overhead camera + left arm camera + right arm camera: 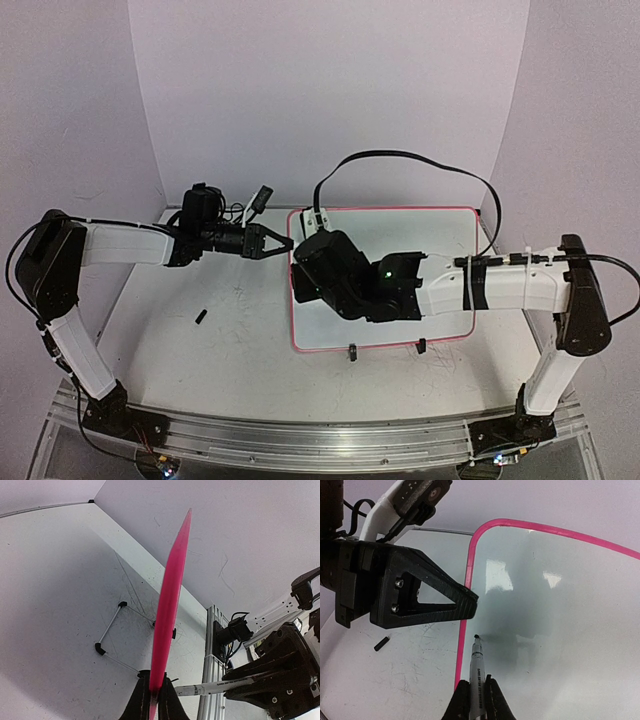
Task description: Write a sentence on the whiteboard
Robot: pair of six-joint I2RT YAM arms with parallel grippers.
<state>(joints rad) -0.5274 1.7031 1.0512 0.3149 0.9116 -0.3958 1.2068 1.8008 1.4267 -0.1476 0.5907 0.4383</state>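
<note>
Pink-rimmed blank board [560, 605], edge pinched by left gripper [156, 690]; right gripper [477, 692] clamps marker [477, 662], tip poised. The first stroke likely needs gentle downward contact.

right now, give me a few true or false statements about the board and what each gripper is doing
1. The left gripper is shut on the left edge of the whiteboard. True.
2. The right gripper is empty. False: it holds a marker, with the tip pointing at the board near its left edge.
3. A sentence is written on the board. False: the surface that shows is blank.
4. A small black piece lies on the table left of the board. True.
</note>
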